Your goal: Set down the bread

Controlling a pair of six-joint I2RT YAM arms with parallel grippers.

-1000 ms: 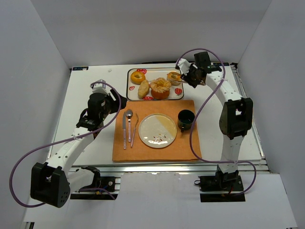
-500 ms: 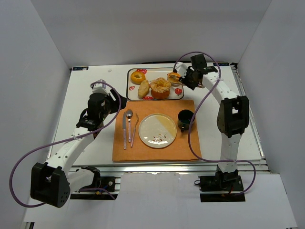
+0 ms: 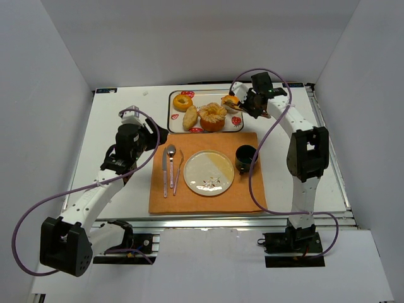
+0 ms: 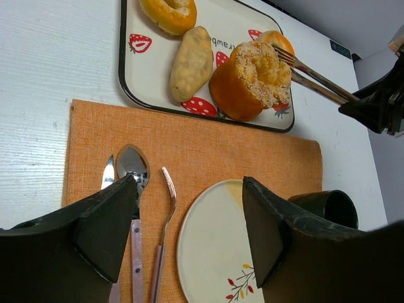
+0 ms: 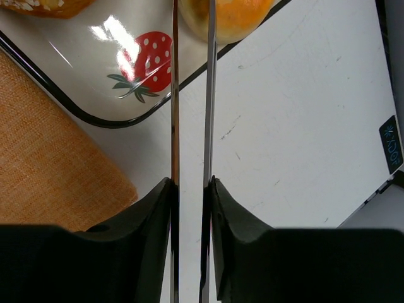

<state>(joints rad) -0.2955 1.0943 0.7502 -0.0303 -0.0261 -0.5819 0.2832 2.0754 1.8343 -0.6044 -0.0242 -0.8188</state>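
Sitting at the 3 o'clock end of its tray, the small round orange-glazed bun (image 3: 230, 100) has the tips of the slim metal tongs (image 5: 175, 95) on it. From the wrist view the two blades reach its edge, but I cannot tell whether they truly pinch it or whether it has left the tray floor. The right gripper (image 5: 191, 189) has its fingers clamped on the tongs' handles.

By my reading the task is at the pick-up. No bread has been delivered, and the carry and the release are both left.

The white rectangular strawberry-print tray (image 3: 237, 128) holds three more pieces:
- a golden ring-shaped bread (image 3: 183, 102) at its 10 o'clock corner
- a pale oblong roll (image 3: 190, 118) near its 7 o'clock edge
- a large crumb-topped orange bun (image 3: 213, 117) at its centre

The round cream plate (image 3: 202, 164), the likely target, lies at 6 o'clock from the tray on an orange woven placemat (image 3: 202, 203). It carries only its painted sprig.

A dark cup (image 3: 246, 158) stands at the plate's 3 o'clock. I cannot see whether anything is in it.

The left gripper (image 4: 189, 214) hangs at the placemat's 9 o'clock side, fingers wide apart and holding nothing.
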